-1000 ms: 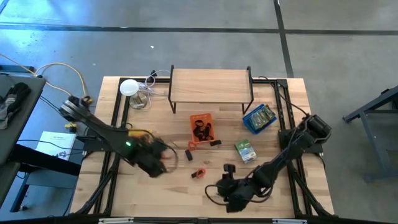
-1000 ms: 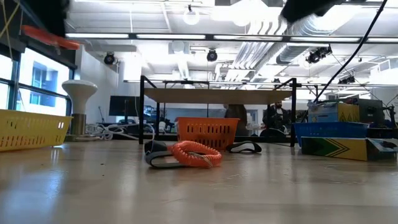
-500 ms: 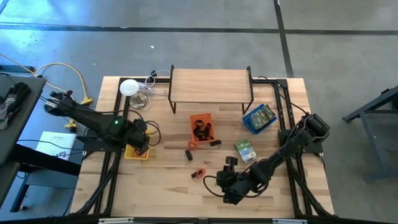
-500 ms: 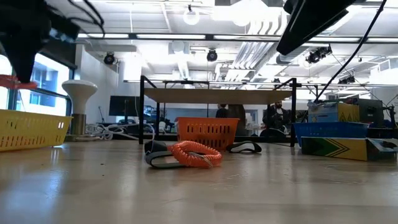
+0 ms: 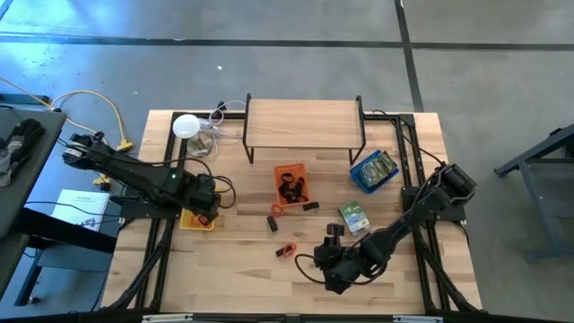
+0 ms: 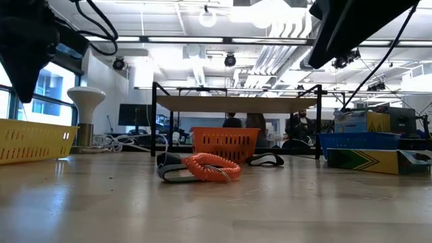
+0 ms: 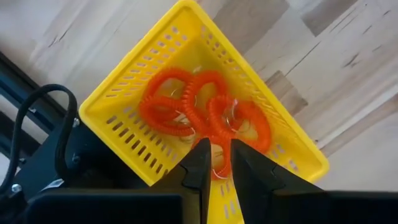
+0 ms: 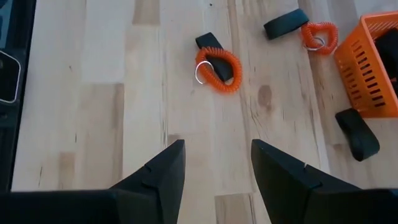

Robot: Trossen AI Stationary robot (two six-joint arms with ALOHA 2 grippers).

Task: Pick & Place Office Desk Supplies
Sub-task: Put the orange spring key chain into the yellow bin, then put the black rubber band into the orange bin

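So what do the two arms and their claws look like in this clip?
Both arms are dark and jointed. The left arm shows a small green light and looping black cable. The left claw and the right claw each have two flat black fingers with angular tips.

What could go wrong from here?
1. The left gripper hangs just above the yellow tray with narrowly parted fingers; an orange coil lies right below them and may snag and lift out as the arm withdraws.
2. The right gripper is open over bare table; the nearest coil lies partly on a black piece, so a grasp could take both.
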